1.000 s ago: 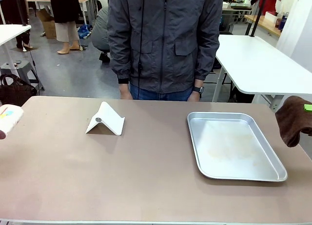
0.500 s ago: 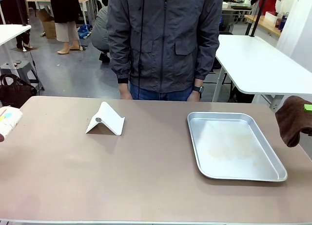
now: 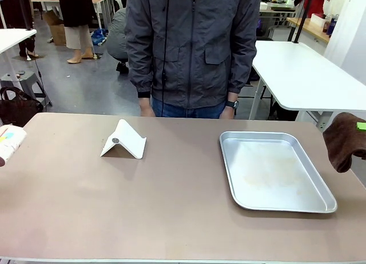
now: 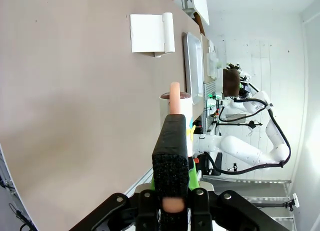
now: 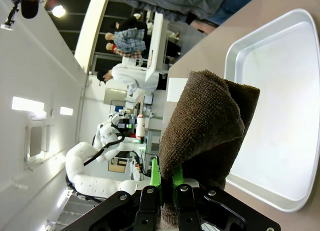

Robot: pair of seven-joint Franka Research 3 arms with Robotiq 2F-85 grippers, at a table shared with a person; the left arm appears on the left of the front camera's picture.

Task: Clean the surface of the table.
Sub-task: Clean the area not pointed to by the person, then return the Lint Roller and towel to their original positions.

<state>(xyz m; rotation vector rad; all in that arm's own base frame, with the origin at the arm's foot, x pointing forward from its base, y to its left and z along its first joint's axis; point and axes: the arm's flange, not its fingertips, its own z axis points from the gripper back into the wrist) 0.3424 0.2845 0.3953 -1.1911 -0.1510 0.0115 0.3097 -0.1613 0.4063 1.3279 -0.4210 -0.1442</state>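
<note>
In front of you the wide taupe-brown matte desk [image 3: 171,207] spans the whole front view, with a person in a dark grey zip jacket [image 3: 191,47] standing at its far edge, arms down.

On the desk, left of centre, sits a small white folded stand [image 3: 124,140], tent-shaped, with a round dark spot on its near face. To the right lies a shiny silver rectangular metal tray [image 3: 276,171], flat on the desk and well apart from the stand.

Your right hand [image 5: 167,188] is closed tight on a thick dark brown terry cloth [image 5: 207,126]; in the front view the cloth [image 3: 343,139] hangs at the right edge, off the tray's far right corner and not touching it.

Your left hand [image 4: 171,203] is clamped shut on a white cylindrical bottle with a coloured label and a pinkish nozzle [image 4: 176,103], its green-tipped fingers [image 4: 171,156] pressed on the bottle's black head. In the front view that bottle [image 3: 10,139] shows at the far left edge, above the desk's left end.

A white-topped table [image 3: 297,75] stands behind the person on the right.
</note>
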